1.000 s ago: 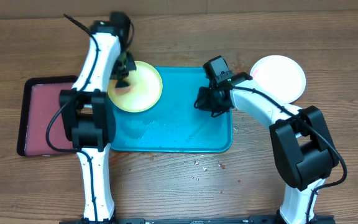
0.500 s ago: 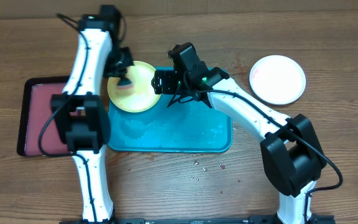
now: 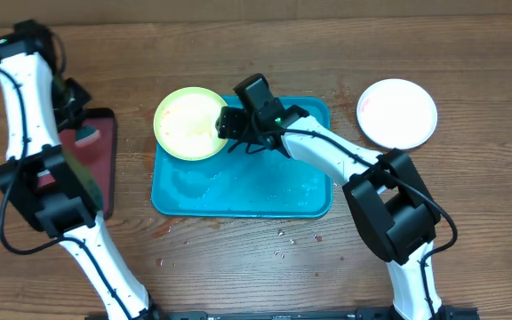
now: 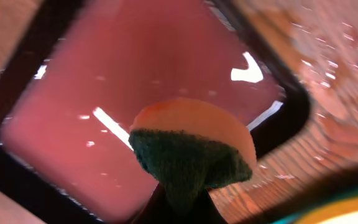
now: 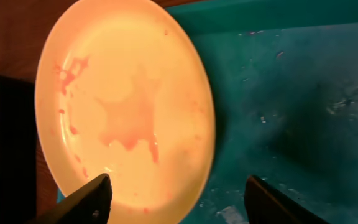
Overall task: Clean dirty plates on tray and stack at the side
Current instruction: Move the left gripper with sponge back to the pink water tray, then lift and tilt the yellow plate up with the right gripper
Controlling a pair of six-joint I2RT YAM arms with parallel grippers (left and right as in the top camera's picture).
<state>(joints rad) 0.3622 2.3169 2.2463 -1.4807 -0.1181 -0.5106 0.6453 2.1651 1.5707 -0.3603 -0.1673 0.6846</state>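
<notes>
Counting plates: two in view, one yellow-green round plastic plate (image 3: 188, 124) and one white round plastic plate (image 3: 397, 113).
Trays: two, one large turquoise rectangular plastic tray (image 3: 256, 191) and one smaller pink-red tray with a black rim (image 3: 103, 147), partly hidden behind the left arm.
Place of yellow-green plate: face up over the turquoise tray's far left corner, overhanging the rim; red-orange smears across the middle and toward one side.
Place of white plate: flat on the tabletop (image 3: 345, 267), right of the turquoise tray and apart from it.
Tray axis: long side running left to right in the overhead view.
State of left fingers (image 4: 155, 214): pressed together on one peach-yellow sponge with a dark green scouring face (image 4: 191, 149), above the pink-red tray.
State of right fingers (image 5: 95, 196): spread wide, gripping nothing, at the yellow-green plate's right edge.
Surface: brown wood grain, pale specks (image 3: 283, 234) near the turquoise tray's front rim; wet patches on the tray floor.
</notes>
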